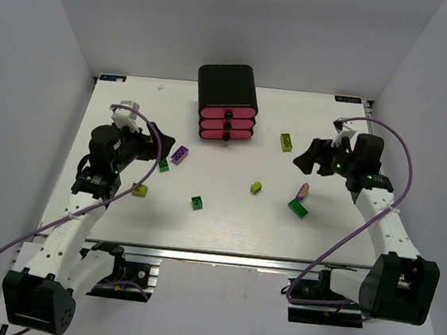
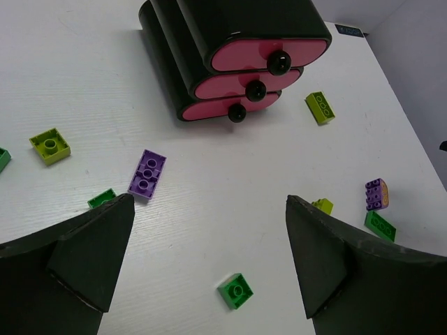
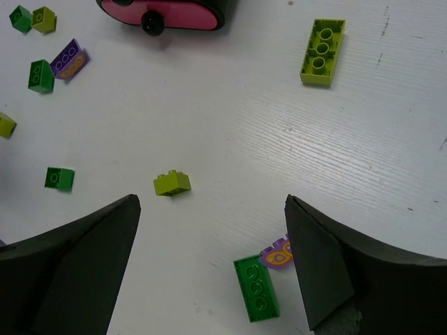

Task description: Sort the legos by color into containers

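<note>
Several legos lie scattered on the white table (image 1: 225, 224): a purple one (image 1: 179, 155), a dark green one (image 1: 197, 202), a small lime one (image 1: 256, 188), a long lime one (image 1: 287, 142), and a purple brick (image 1: 303, 191) beside a long green one (image 1: 297, 208). The containers, three pink drawers (image 1: 227, 124) with black knobs, sit shut in a black cabinet (image 1: 226, 86) at the back centre. My left gripper (image 1: 164, 147) (image 2: 209, 209) hovers open over the left side, above a green square brick (image 2: 235, 289). On the right, my right gripper (image 1: 305, 156) (image 3: 211, 209) is open and empty above the long green brick (image 3: 255, 288).
More bricks lie at the left: a lime one (image 1: 139, 190) and a green one (image 1: 164, 165). White walls close in the table on three sides. Purple cables loop from both arms over the near edge.
</note>
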